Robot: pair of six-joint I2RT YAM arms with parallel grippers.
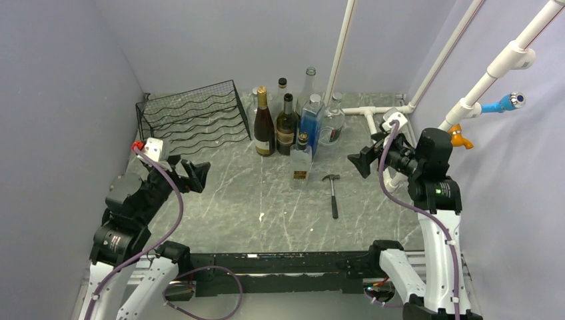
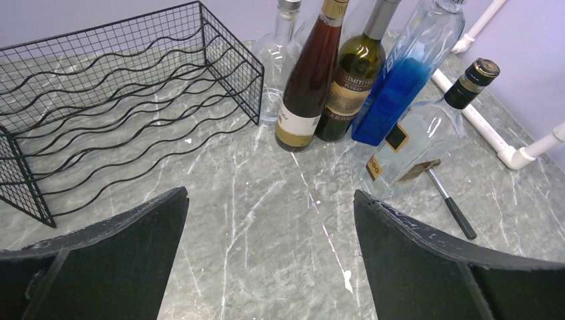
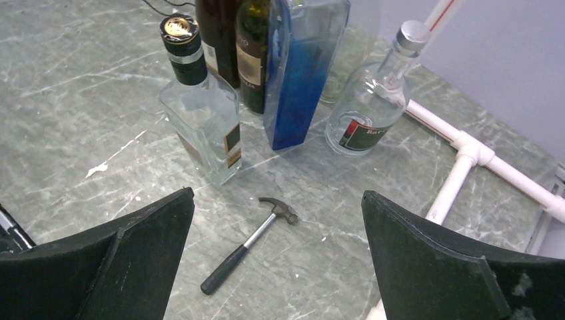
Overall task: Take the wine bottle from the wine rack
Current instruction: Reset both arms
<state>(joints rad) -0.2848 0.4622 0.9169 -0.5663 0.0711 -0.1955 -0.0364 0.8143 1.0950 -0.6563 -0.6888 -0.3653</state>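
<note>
**Rack left, bottles centre, hammer in front**

Wine rack [image 1: 193,117] sits far-left on table [image 1: 253,220]. Bottles [image 1: 286,123] stand clustered just right of it. A lone bottle [image 1: 301,160] stands before the cluster. Hammer [image 1: 333,197] lies just right of it, nearer. Pipes [image 1: 373,112] lie behind, far right.

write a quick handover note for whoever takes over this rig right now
left gripper: open, empty, raised over the table near the wine rack.
right gripper: open, empty, raised on the right, near the hammer.
Rack: back left, no bottle on its shelves.
dark wine bottle and green wine bottle: upright on the table just right of the rack, among other bottles.
Done: rack looks already unloaded.
Left: nothing visible to remove; check before closing out.
</note>
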